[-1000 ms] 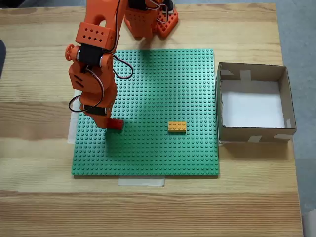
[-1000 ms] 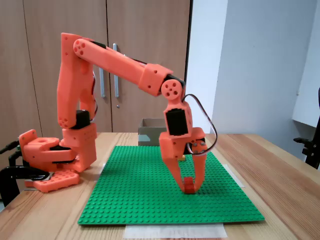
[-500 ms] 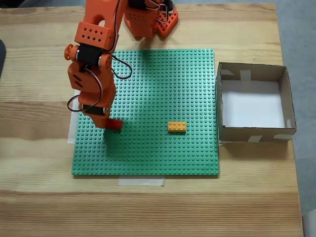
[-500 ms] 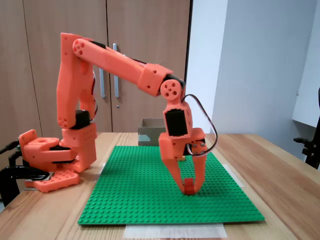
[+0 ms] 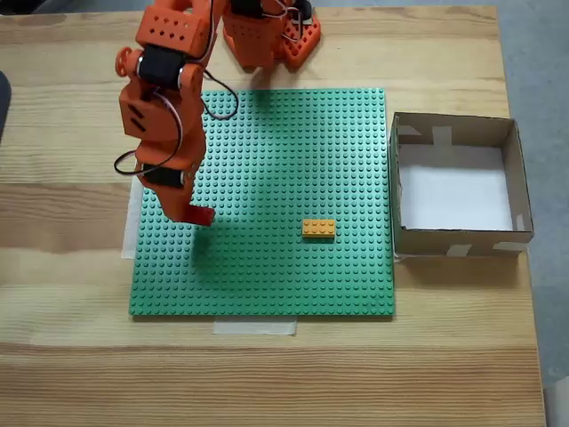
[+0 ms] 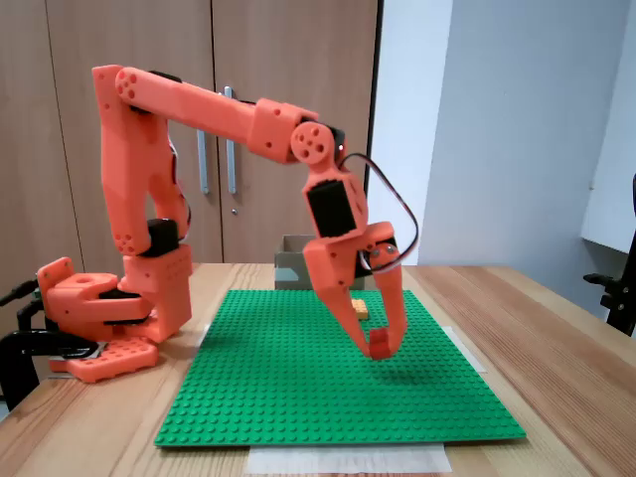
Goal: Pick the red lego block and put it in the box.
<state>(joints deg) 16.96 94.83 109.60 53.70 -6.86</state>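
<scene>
Since a second ago the gripper (image 6: 380, 344) has risen off the green baseplate (image 5: 293, 169), clamping the red lego block (image 5: 203, 214); carrying it to the box (image 5: 458, 238) remains

Orange plastic arm (image 6: 214, 109), black servo blocks, looping dark cables (possibly red-black), perforated link.

Studded green plastic baseplate (image 5: 293, 169), matt cardboard box (image 5: 458, 240), grained wood table (image 5: 267, 374).
</scene>
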